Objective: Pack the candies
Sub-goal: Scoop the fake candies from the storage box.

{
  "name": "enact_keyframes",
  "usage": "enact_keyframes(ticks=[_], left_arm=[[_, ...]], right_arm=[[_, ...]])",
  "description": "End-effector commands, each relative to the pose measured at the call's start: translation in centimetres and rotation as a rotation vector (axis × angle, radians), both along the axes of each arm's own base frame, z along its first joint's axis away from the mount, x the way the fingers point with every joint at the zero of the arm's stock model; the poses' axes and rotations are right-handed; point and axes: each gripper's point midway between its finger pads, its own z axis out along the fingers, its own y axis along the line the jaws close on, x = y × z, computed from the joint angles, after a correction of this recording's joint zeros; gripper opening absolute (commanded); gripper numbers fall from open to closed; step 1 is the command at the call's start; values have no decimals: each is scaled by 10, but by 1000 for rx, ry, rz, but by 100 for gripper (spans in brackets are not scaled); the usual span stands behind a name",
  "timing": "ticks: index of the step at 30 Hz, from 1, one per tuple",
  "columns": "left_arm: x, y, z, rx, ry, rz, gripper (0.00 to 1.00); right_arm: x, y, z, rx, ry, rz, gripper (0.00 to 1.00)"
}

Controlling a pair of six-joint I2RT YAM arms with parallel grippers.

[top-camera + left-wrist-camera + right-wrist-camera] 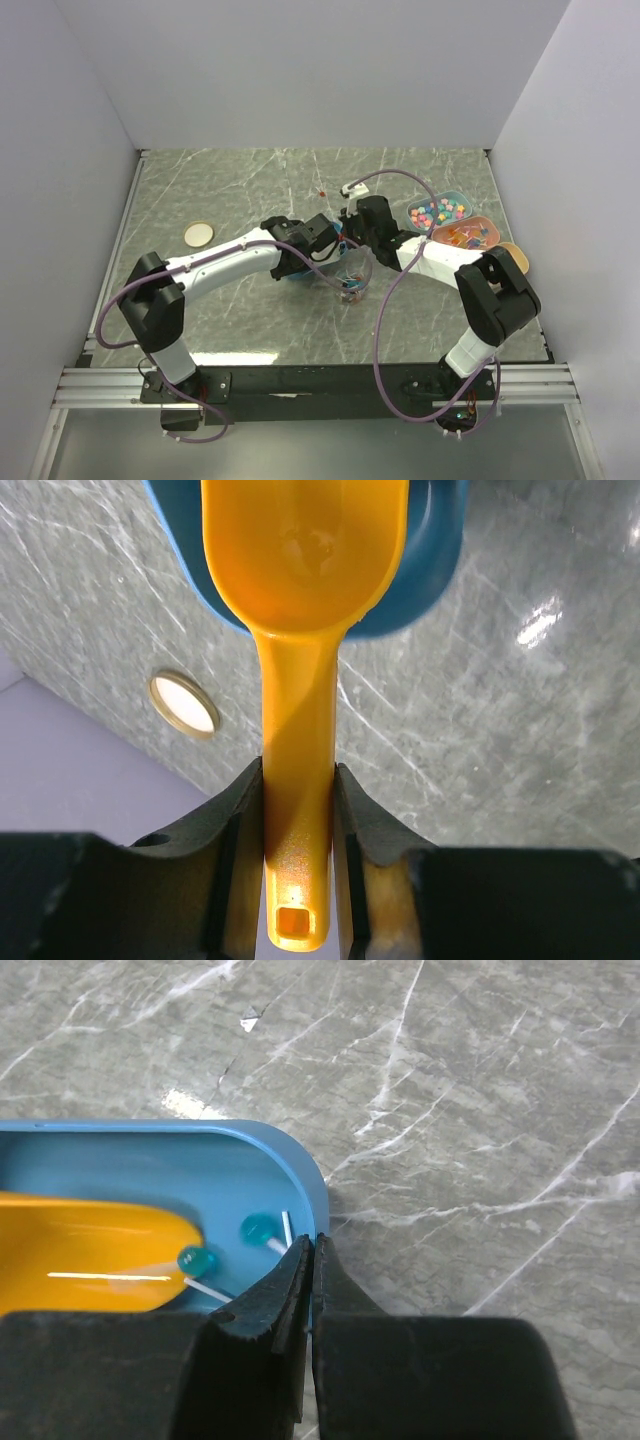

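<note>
— What's the left claw got?

— It's clamped on the handle of the yellow scoop, a finger snug on either side. The scoop's bowl is bare and hangs over the blue tray.

— And the other one?

— The right claw is pinched almost closed on that tray's rim, at a corner. Bracing it, I'd guess.

— So where are the candies?

— Some candies lie at the bottom of the clear cup, just beside the tray. It's only a shallow layer, as far as the overhead view shows. In the tray, close to the right claw, I can make out two teal candies on white sticks, one right at the scoop's lip. The arms hide the rest of the tray from above.

— How far along, then?

— Well on, I'd say. The cup is part filled and a couple of stragglers are left to scoop. A round lid lies well apart on the marble table. I can't tell if it belongs to the cup, but nothing is capped yet.
</note>
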Motion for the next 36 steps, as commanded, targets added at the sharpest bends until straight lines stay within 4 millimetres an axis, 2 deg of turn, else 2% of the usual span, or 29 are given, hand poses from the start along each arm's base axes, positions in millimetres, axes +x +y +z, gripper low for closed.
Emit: enact_keyframes(ticks=[1,6,9,18,25,36], left_arm=[[-3,12,12,47,-42,-40,1],[-4,21,15,86,-51,-56,1],[-5,15,15,77,-38,-72,1],[-13,-3,-4,98,23,-119,1],[-19,-30,-10,70,56,-155,1],[-28,-72,-26,-77,175,-79,1]], right_arm=[[16,10,48,51,-134,-4,0],[17,11,50,49,-145,-2,0],[18,13,53,53,-151,-1,0],[15,21,62,70,-168,16,0],[13,28,67,106,-162,24,0],[7,28,63,154,-130,1,0]])
